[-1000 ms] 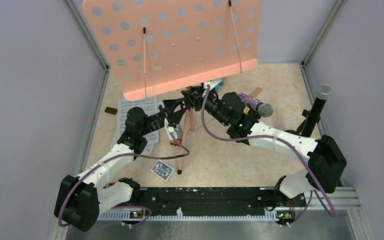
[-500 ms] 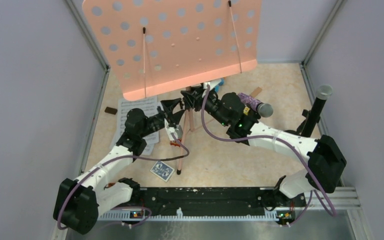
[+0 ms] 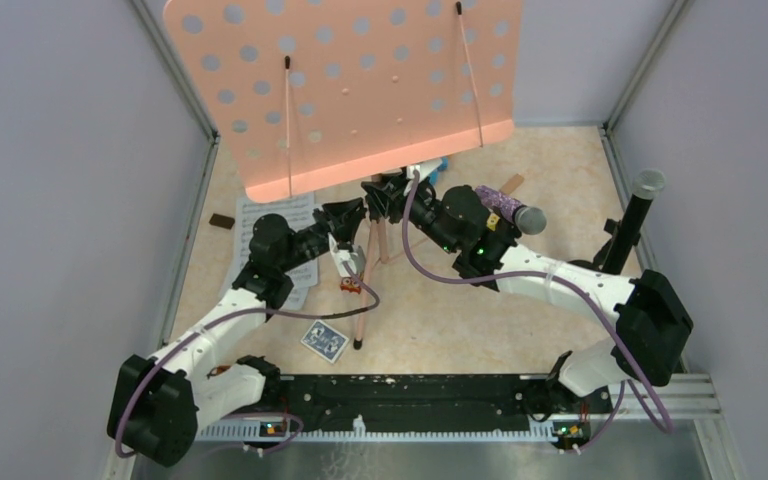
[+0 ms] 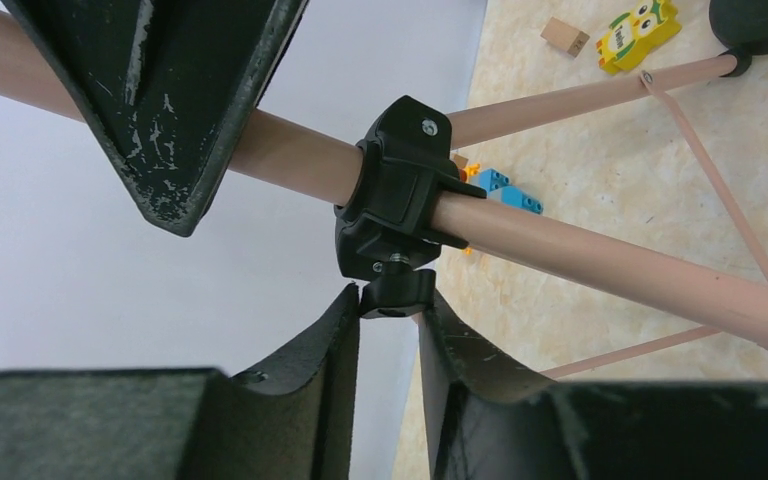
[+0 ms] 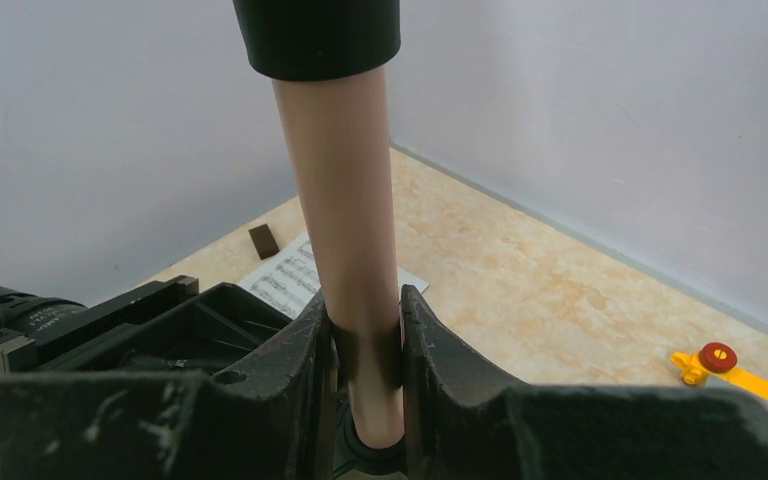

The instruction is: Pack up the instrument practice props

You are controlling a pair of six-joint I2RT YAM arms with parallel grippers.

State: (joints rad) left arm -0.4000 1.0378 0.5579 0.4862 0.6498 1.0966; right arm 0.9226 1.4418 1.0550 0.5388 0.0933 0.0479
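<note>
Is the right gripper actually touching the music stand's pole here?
Touching. The right wrist view shows the right gripper clamped on the salmon-pink stand pole, which it presses from both sides with no gap.

Sheet-music pages (image 3: 282,209) lie left of the music rack (image 3: 360,90), microphone (image 3: 512,212) right.

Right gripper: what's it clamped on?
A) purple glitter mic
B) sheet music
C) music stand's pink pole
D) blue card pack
C: in the right wrist view, the right gripper has its fingers pressed against both sides of the pink pole.
</note>
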